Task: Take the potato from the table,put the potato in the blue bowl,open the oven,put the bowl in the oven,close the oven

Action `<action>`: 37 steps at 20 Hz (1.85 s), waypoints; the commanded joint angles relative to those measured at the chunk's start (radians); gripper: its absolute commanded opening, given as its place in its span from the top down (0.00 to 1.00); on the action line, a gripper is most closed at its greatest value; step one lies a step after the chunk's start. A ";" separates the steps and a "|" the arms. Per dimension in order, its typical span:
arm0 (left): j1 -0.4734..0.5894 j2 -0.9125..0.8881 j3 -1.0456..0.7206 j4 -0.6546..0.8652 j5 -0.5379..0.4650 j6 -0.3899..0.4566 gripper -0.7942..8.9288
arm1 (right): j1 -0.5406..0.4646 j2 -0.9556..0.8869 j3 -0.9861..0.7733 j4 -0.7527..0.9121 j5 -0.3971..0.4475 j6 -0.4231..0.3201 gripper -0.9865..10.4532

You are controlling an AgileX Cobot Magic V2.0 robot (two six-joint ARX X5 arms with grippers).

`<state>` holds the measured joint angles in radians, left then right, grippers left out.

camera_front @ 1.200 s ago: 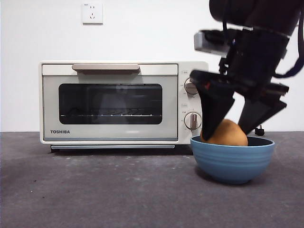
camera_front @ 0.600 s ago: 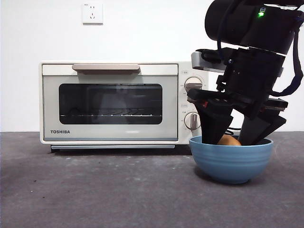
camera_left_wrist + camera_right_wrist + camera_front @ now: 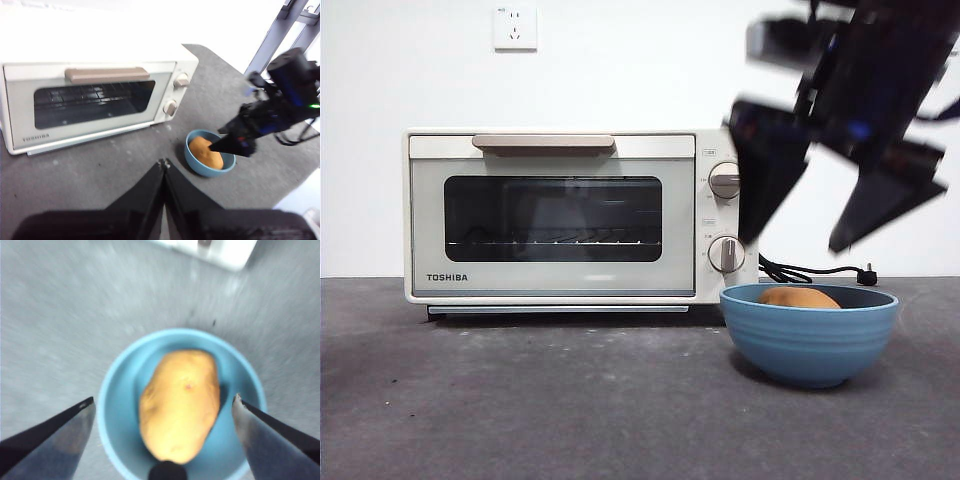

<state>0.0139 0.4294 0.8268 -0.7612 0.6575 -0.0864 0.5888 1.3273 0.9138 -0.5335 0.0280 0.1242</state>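
The brand name TOSHIBA stands in dark capitals on the oven (image 3: 550, 215), at the lower corner of its door, below the dark glass window (image 3: 552, 218)

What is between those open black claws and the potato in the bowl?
Nothing. In the front view the right gripper hangs open above the blue bowl, with only air down to the potato. The right wrist view agrees.

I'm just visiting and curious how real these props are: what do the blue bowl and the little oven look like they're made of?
The blue bowl looks like glazed ceramic or smooth plastic: even colour, faint ridges, a soft sheen; the pictures can't settle which. The oven seems to be cream-painted metal or plastic with a matte finish, and its dark door window reflects like glass. The potato inside the bowl has smooth, dull golden skin; real or replica, I can't say.
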 commanded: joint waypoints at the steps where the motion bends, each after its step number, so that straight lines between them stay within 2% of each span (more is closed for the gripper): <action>1: -0.003 0.079 -0.001 0.084 -0.001 0.006 0.93 | 0.002 -0.114 -0.010 -0.037 0.000 0.015 0.52; 7: -0.066 0.377 0.000 0.414 -0.009 -0.024 0.93 | 0.001 -0.394 -0.010 -0.183 0.003 0.019 0.53; 9: -0.105 0.485 0.016 0.499 -0.066 -0.026 0.93 | 0.001 -0.457 -0.010 -0.225 0.003 0.037 0.53; 14: -0.202 0.736 0.121 0.623 -0.189 0.003 0.93 | 0.001 -0.549 -0.010 -0.291 0.004 0.044 0.53; 19: -0.257 0.930 0.228 0.653 -0.266 0.072 0.93 | 0.001 -0.568 -0.010 -0.328 0.004 0.062 0.53; 23: -0.277 1.022 0.240 0.715 -0.304 0.074 0.93 | 0.001 -0.569 -0.010 -0.329 0.004 0.062 0.53; 30: -0.306 1.058 0.240 0.628 -0.309 0.111 0.93 | 0.001 -0.569 -0.010 -0.327 0.005 0.061 0.53; 33: -0.338 1.058 0.240 0.481 -0.277 0.117 0.93 | 0.001 -0.569 -0.010 -0.325 0.014 0.061 0.53; 37: -0.399 1.058 0.240 0.313 -0.263 0.117 0.93 | 0.001 -0.569 -0.010 -0.312 0.084 0.059 0.53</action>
<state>-0.3908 1.4483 1.0992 -0.4149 0.4377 0.0177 0.5888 0.7605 0.9138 -0.8547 0.1081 0.1761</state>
